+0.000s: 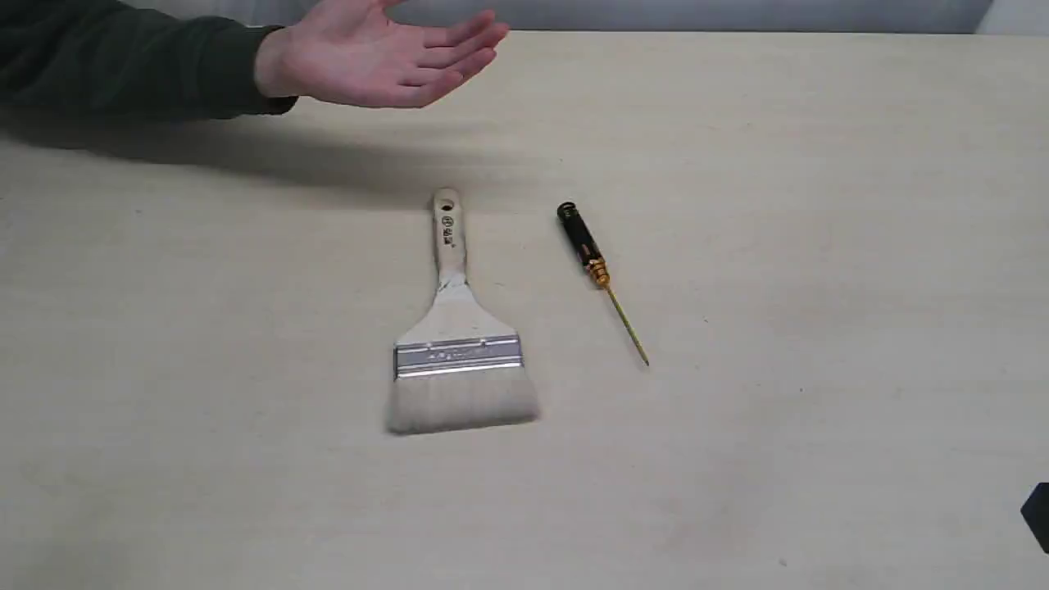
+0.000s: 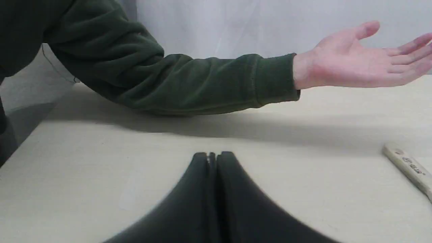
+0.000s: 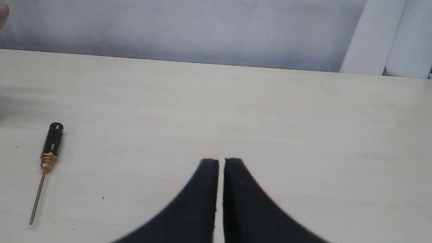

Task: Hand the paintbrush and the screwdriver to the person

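Observation:
The paintbrush lies flat mid-table, cream handle pointing toward the far edge, whitish bristles toward the near edge. To its right lies the screwdriver, black handle far, gold shaft near; it also shows in the right wrist view. The person's open hand, palm up, hovers over the far left of the table out of a dark green sleeve. My left gripper is shut and empty, well short of the hand and apart from the brush handle. My right gripper is shut, empty, away from the screwdriver.
The pale wooden table bears only the two tools. A grey-white curtain hangs behind its far edge. A black piece of the right arm shows at the exterior view's lower right edge.

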`<state>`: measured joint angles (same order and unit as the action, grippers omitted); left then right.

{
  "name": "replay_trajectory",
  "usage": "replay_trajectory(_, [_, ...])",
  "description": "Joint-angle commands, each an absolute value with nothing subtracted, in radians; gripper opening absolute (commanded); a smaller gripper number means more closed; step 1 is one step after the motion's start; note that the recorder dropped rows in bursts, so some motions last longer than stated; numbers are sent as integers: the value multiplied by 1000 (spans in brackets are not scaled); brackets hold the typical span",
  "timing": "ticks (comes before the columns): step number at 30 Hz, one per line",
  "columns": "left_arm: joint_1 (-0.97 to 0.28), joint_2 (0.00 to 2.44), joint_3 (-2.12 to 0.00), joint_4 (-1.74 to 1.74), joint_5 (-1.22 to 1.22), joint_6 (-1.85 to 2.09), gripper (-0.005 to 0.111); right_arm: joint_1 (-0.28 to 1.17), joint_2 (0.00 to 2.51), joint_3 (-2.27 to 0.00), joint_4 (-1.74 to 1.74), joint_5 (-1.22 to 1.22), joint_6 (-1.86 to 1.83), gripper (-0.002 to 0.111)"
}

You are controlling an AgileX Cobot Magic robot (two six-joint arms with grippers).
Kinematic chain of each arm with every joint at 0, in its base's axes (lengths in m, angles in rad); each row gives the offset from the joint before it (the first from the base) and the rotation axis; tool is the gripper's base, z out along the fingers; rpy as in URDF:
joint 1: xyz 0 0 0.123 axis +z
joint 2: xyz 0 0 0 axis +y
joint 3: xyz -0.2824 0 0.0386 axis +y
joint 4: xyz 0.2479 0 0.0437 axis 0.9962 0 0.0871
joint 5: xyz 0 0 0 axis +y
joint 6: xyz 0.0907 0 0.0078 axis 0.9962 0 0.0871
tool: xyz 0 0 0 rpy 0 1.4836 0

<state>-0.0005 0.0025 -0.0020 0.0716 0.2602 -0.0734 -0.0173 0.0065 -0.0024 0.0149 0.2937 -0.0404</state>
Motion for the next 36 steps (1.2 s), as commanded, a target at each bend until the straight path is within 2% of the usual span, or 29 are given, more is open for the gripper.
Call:
replay_trajectory(1, [-7, 0, 0, 71, 250, -75, 0, -24, 0, 0, 13, 293, -37, 4])
replay_trajectory(20, [-7, 0, 0, 67, 252, -75, 0, -24, 0, 0, 11, 281, -40, 4])
replay_trajectory(36, [-7, 0, 0, 67, 250, -75, 0, -24, 0, 0, 18, 128, -37, 4])
